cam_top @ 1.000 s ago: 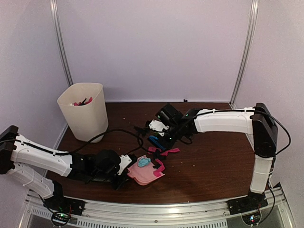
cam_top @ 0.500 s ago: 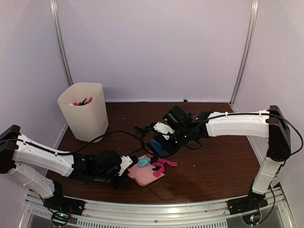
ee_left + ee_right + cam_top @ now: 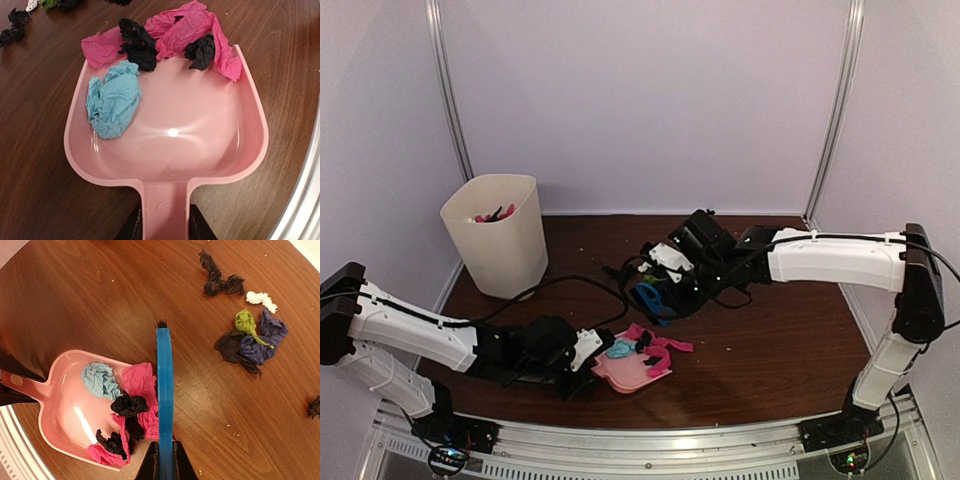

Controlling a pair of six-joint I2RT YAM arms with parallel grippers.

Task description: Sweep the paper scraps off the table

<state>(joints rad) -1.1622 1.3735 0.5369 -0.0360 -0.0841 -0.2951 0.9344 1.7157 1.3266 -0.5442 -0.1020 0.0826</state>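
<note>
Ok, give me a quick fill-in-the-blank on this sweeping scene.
1. The left pincer grips the pink ____ by its handle.
2. The right pincer holds a brush coloured ____.
3. The green scrap lies on the ____.
Missing: dustpan, blue, table.

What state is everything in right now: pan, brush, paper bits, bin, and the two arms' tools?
Pink dustpan: on the table, partly filled.
Scraps in pan: crumpled, bunched at its open edge.
Loose scraps: crumpled, lying on the table.
Blue brush: held near the pan's open edge.
Bin: upright, open, scraps inside.
Left tool: shut on the dustpan handle.
Right tool: shut on the brush.
</note>
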